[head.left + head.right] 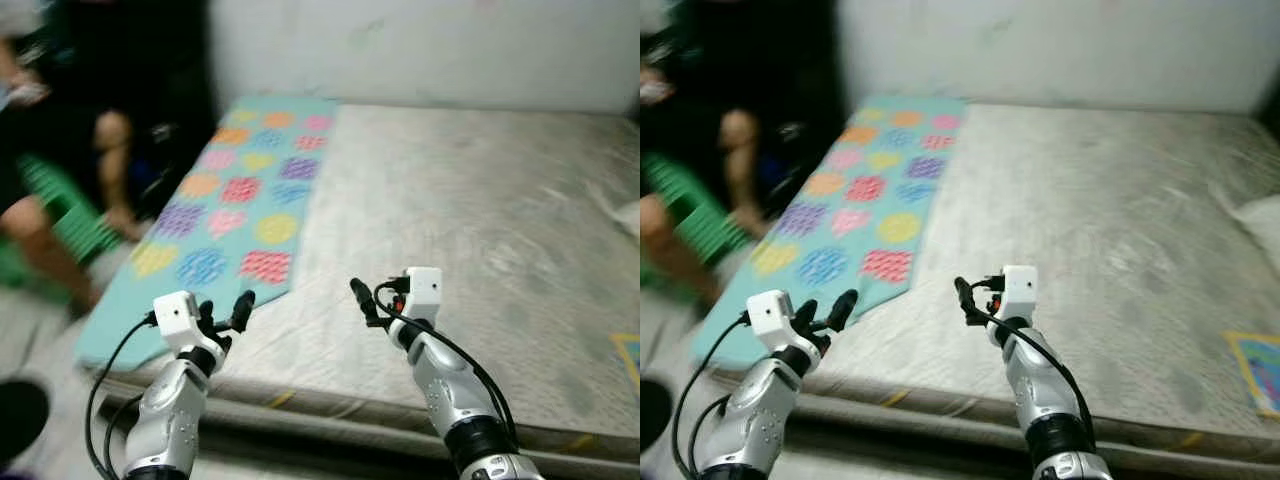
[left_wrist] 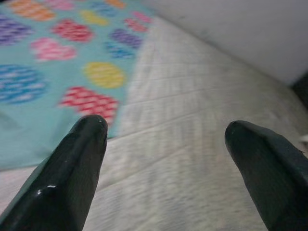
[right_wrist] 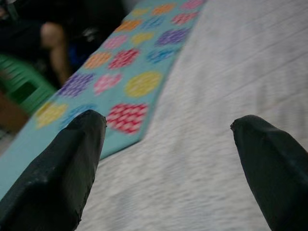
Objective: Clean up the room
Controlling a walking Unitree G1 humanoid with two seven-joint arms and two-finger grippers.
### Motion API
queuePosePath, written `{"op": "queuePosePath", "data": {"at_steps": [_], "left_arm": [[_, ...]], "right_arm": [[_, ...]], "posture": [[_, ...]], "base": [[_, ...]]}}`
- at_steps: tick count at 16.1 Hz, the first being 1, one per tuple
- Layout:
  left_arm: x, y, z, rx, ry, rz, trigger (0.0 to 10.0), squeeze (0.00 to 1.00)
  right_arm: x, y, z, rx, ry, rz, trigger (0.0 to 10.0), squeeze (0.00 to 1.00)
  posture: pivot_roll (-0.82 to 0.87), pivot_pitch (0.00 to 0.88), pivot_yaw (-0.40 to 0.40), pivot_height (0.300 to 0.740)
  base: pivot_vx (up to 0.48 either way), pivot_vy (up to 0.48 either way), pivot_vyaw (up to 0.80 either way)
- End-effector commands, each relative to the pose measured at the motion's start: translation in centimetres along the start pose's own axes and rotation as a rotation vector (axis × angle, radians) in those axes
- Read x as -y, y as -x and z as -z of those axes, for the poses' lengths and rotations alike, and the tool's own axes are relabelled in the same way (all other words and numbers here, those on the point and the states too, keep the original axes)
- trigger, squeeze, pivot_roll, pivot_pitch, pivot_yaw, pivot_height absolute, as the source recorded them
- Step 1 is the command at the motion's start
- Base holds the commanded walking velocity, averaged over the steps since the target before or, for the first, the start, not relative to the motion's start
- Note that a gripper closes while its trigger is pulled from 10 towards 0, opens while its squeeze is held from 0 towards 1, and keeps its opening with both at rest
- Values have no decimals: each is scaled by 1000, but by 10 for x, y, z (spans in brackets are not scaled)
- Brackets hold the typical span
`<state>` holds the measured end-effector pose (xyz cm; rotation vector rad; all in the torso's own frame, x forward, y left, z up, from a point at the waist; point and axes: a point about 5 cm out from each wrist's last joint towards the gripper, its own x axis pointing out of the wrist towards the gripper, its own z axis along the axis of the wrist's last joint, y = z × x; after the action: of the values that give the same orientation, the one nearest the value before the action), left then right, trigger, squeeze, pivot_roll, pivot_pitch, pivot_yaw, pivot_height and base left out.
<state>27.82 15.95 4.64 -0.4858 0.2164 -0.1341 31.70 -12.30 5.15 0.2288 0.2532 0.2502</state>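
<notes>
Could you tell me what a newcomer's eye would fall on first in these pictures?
First, the teal blanket with colourful hearts, spread along the left side of the bare grey mattress. Next, the left pincer and right pincer, both open, raised over the mattress's near edge.

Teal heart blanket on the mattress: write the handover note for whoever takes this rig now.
Left tool: open, empty, raised over the mattress's near edge beside the blanket's near corner.
Right tool: open, empty, raised over bare mattress.
Teal heart blanket: lies flat along the mattress's left side, untouched.
A person sits by that side next to a green stool.
Done: nothing gripped yet.
Left: likely grip and tidy the blanket.
</notes>
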Motion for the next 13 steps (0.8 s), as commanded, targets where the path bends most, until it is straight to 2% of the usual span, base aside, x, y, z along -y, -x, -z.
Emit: {"op": "queuePosePath", "data": {"at_steps": [1, 4, 10, 13], "left_arm": [[9, -2, 5, -19, 4, 25, 10000, 0], [8, -2, 5, -16, 5, 21, 10000, 0], [5, -3, 6, -21, 21, -6, 10000, 0], [5, -4, 6, -22, 22, -4, 10000, 0]], "right_arm": [[11, 2, -2, -1, 6, 34, 10000, 0], [11, 2, -2, -1, 4, 35, 10000, 0], [12, 2, -1, -6, 6, 36, 10000, 0], [12, 2, -1, -9, 9, 35, 10000, 0]], "posture": [[-95, 0, 28, 740], [-95, 0, 28, 740], [-92, 0, 28, 740], [-92, 0, 28, 740]], "base": [[345, 0, 0], [311, 0, 0], [0, 0, 0], [0, 360, 0]]}}
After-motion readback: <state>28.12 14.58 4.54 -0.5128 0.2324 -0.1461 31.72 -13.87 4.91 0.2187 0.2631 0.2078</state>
